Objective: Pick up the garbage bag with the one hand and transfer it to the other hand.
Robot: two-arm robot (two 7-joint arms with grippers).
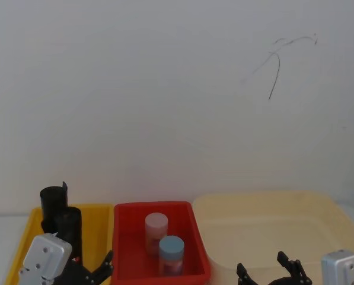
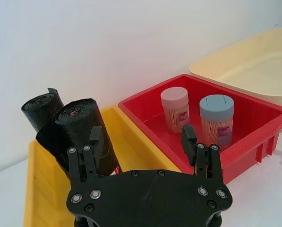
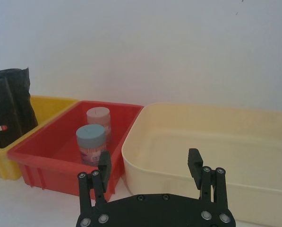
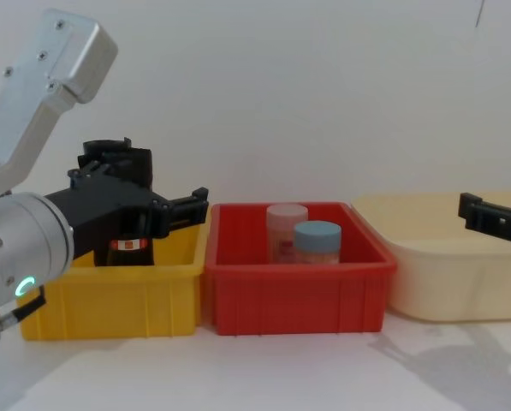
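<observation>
left black two-finger gripper hangs fingers spread wide, just short of the thick crinkly black garbage bag roll upright in the yellow plastic bin, nine o'clock of the red plastic bin, while the right black gripper gapes apart at three o'clock by the cream plastic tub.

Light: bright, even, diffuse. Wall uniformly lit, no hot spots. Table: soft-edged grey shadows in front of cream tub, thin dark line under red bin. Head view pale, low contrast. Dull sheen on crinkles of garbage bag. Green ring light glowing on left arm.
</observation>
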